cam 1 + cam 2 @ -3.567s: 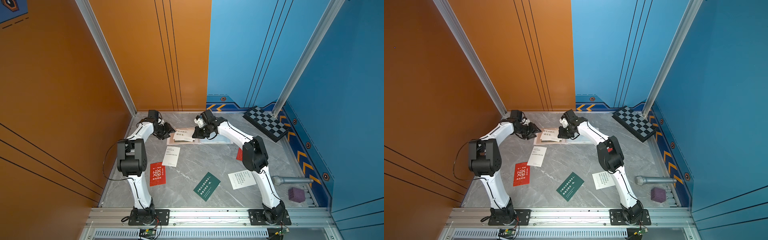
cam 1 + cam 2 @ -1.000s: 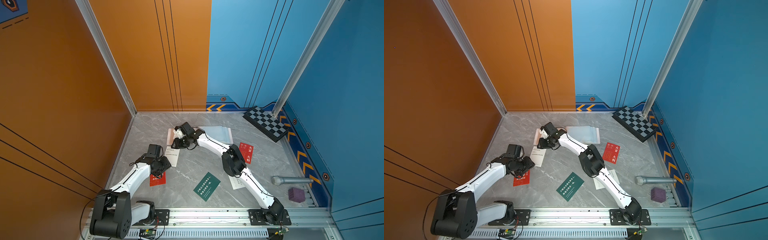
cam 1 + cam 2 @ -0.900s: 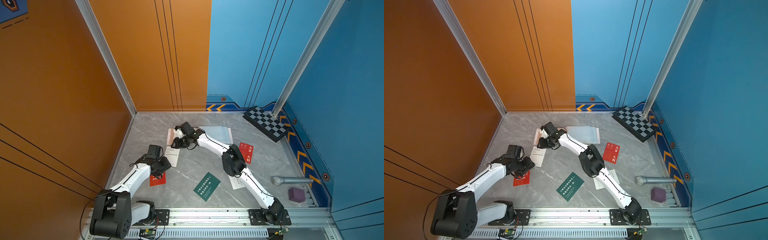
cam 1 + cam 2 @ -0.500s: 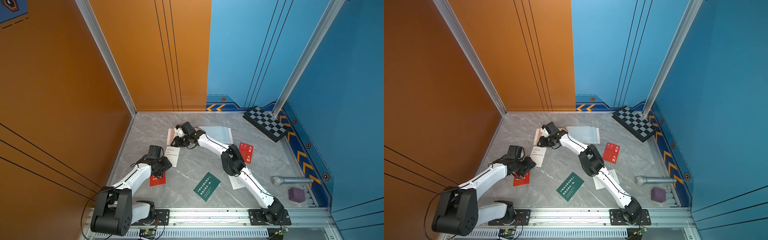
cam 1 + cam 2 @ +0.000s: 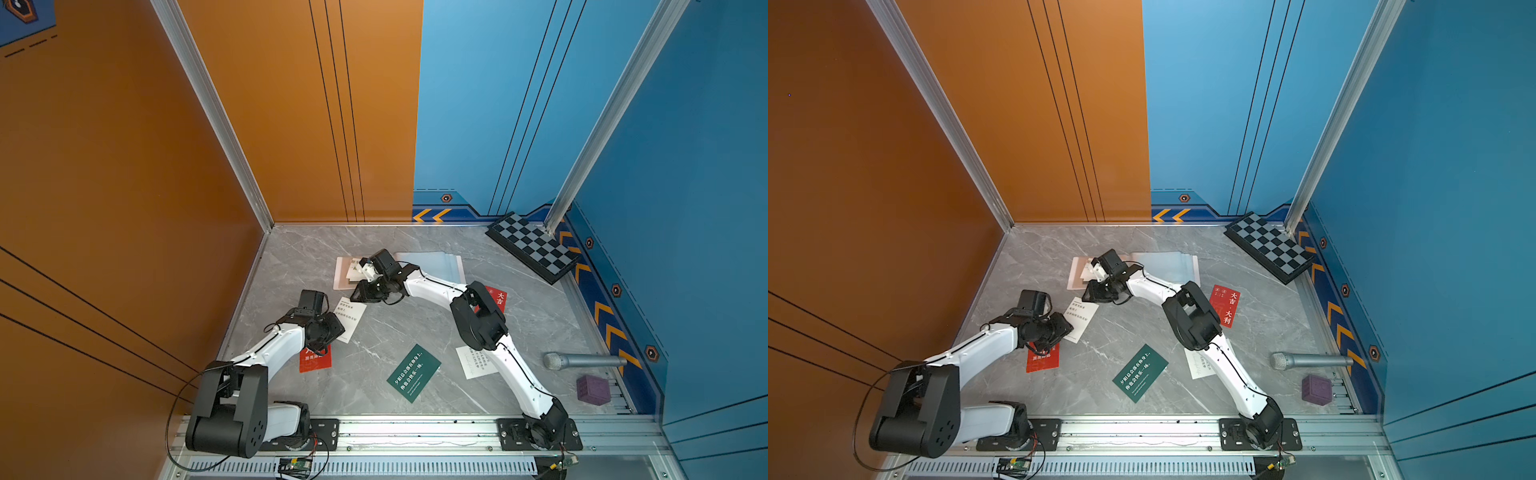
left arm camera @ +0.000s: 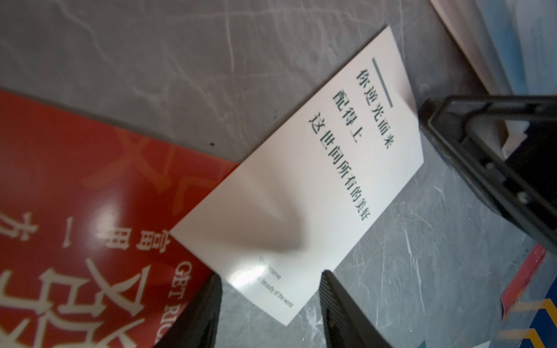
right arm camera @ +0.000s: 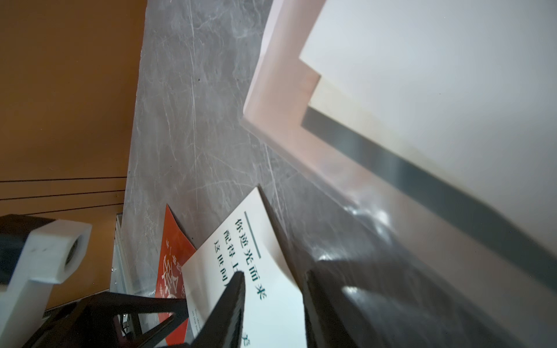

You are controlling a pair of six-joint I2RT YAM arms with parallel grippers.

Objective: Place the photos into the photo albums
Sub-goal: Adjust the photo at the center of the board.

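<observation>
Beneath both grippers spreads the grey marble tabletop (image 5: pixel 361 386). Just beyond the right gripper (image 5: pixel 356 296) lies the open photo album (image 5: pixel 440 266). Its bluish sleeve pages are to that gripper's right and its pink leaf is directly behind it. A white card (image 7: pixel 422 90) rests on the leaf, and whether it sits inside a sleeve cannot be told. Well off to the right gripper's right, in the back corner, sits a checkered board (image 5: pixel 532 247).

Between the two grippers a white photo (image 5: pixel 351 316) with dark print lies on the table. The right gripper's jaws stand partly apart over its far corner, and the printed face shows in the gap. The left gripper (image 6: pixel 269 298) is spread wide, its fingers straddling the photo's near corner without closing on it.

Under the left gripper a red photo (image 5: pixel 316 359) lies with one corner beneath the white one. To the left gripper's right is the dark green photo (image 5: pixel 413 373). Further right, another white photo (image 5: pixel 471 361) is partly hidden under the right arm (image 5: pixel 478 324). A second red photo (image 5: pixel 1225 305) lies beside that arm's elbow. Far right of both grippers rest a microphone (image 5: pixel 582 360) and a purple cube (image 5: pixel 593 389).
</observation>
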